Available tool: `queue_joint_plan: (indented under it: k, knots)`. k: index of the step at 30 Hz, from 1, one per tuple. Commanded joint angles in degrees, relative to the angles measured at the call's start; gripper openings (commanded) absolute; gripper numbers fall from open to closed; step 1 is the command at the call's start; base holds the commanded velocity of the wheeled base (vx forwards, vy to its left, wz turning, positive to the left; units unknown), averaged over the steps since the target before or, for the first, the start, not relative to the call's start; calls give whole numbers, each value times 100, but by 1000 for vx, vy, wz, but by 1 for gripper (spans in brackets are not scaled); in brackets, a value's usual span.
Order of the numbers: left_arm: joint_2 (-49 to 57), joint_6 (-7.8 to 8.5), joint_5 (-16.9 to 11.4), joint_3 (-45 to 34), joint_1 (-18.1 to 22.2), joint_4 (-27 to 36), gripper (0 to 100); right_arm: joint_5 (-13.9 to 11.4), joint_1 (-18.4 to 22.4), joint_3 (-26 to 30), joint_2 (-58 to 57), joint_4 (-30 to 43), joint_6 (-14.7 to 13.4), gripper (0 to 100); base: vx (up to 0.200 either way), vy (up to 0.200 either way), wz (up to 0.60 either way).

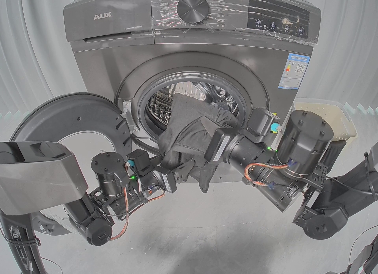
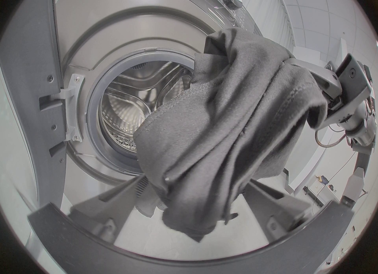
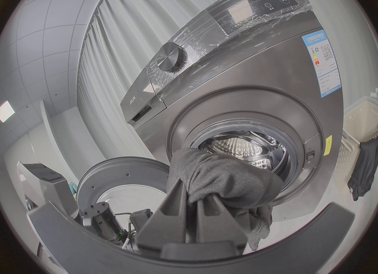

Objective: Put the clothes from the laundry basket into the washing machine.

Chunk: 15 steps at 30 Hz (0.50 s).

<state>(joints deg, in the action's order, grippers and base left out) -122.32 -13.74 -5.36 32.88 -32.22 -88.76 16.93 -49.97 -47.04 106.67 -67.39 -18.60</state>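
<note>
The right gripper point(image 3: 193, 198) is clamped on a dark garment point(image 1: 185, 129), holding it at the mouth of the washer point(image 1: 118, 62) with the drum straight ahead. The garment's long axis runs downward, and its tail hangs outside the opening, over the left gripper point(image 1: 182, 171), whose jaws stand apart. The right arm looks nearer, so a forward push should carry the garment in.

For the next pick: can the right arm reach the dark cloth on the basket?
Probably not yet: the right gripper, shut on a grey garment at the drum, must release before reaching the dark cloth.
</note>
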Motion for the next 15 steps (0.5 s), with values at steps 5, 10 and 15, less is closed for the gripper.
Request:
queue_joint_plan:
  k: [5,10,15]
  knots:
    - [349,82,27,-343,-30,-10,0,-50,101,-7,117,-11,15,0,0,0,0]
    - [1079,91,-9,-1214,-65,-10,0,-94,119,2,328,-450,32,0,0,0,0]
    - [1843,56,-88,-1574,-127,-10,0,-94,119,29,425,-486,32,0,0,0,0]
